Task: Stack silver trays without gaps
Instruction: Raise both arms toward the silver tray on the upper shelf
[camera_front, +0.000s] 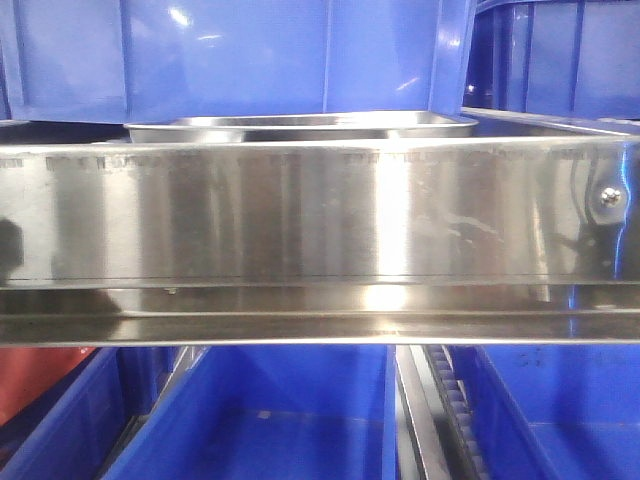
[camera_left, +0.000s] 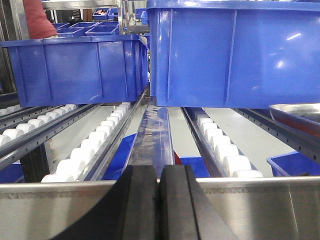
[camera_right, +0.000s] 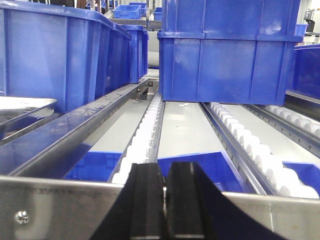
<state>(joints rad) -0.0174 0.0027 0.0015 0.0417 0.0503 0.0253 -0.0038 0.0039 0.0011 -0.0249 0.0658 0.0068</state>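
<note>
One silver tray (camera_front: 300, 128) sits on the shelf behind the front steel rail, with only its rim and upper wall showing. A corner of a silver tray (camera_left: 297, 112) shows at the right edge of the left wrist view. Its rim (camera_right: 20, 105) also appears at the left edge of the right wrist view. My left gripper (camera_left: 160, 172) is shut with nothing between its black fingers, just in front of the rail and left of the tray. My right gripper (camera_right: 164, 170) is shut and empty too, to the tray's right. Neither touches the tray.
A long steel shelf rail (camera_front: 320, 215) with a screw (camera_front: 608, 196) runs across in front. Blue bins (camera_left: 230, 50) (camera_right: 227, 50) stand on roller tracks (camera_left: 95, 142) behind the tray. More blue bins (camera_front: 270, 420) sit on the level below.
</note>
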